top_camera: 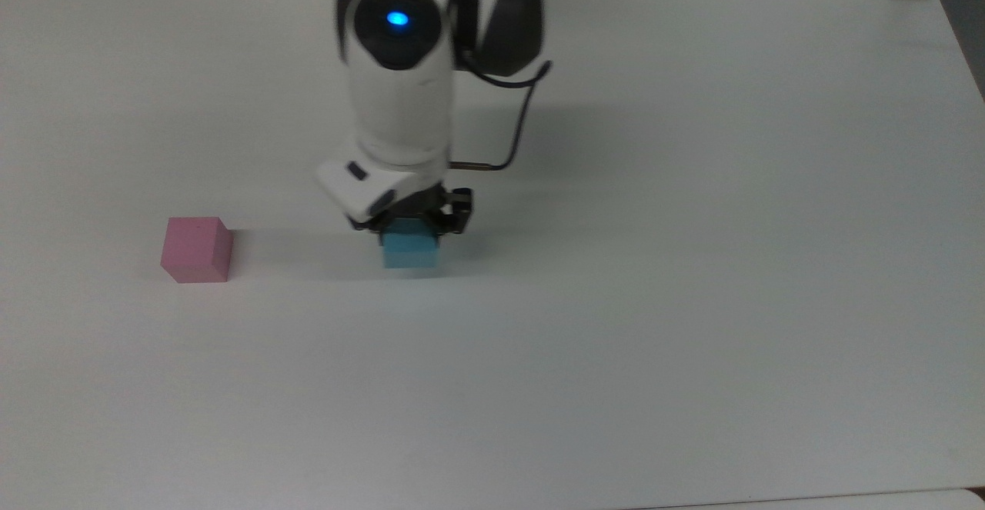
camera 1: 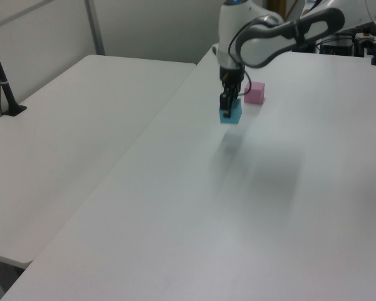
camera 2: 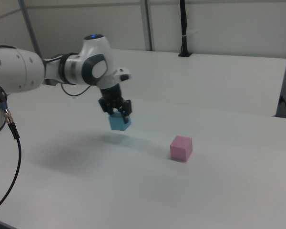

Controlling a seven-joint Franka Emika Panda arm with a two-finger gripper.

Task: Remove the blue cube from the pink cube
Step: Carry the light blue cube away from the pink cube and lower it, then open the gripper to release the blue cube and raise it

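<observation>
Blue cube (top_camera: 411, 251) is hanging clamped in the gripper (top_camera: 412, 225) at the top view's center-left, above the table (top_camera: 692, 264), well apart from the pink cube (top_camera: 197, 249). Releasing while it is hanging risks it bouncing away.

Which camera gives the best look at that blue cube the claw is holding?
The right view: the blue cube hangs clear of the table below the gripper. In the top view the arm hides its top; in the left view it is far off.
</observation>
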